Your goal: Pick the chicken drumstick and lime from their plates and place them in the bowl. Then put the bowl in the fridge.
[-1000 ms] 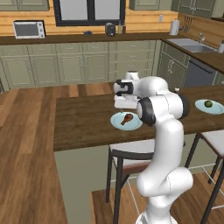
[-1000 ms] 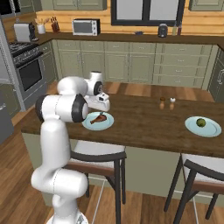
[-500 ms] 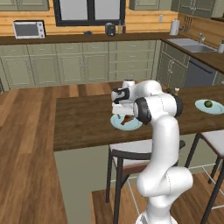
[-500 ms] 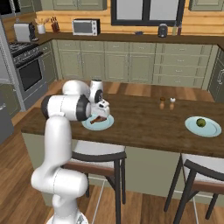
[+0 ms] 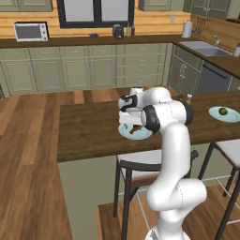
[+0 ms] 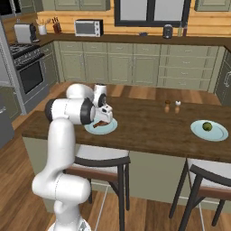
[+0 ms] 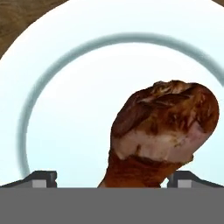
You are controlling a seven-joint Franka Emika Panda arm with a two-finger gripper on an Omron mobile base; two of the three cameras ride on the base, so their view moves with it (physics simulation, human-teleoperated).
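Left base view: arm rises from lower right, bends over the dark wood counter. Gripper sits low over the near plate, pale blue, near the counter's front edge. Chicken drumstick shows as a small reddish-brown bit on that plate, just under the hand. Second plate lies well apart at the right end of the counter w/ the lime on it. Two small shakers stand on the counter between the plates, toward the back. Stool tucked under the counter in front of the arm. Microwave on the back counter at left, sink at right.

Right base view: arm comes up from lower left; gripper points down at the near plate, drumstick partly hidden by the hand. Lime on the far plate at right, well apart. Shakers between, closer to the back edge. Stove at left.

Hand view: drumstick close up, thick end toward upper right, lying on the plate. Two dark fingertips stand wide apart at the bottom, one either side of the meat, neither touching it. Jaws fully spread, nothing gripped.
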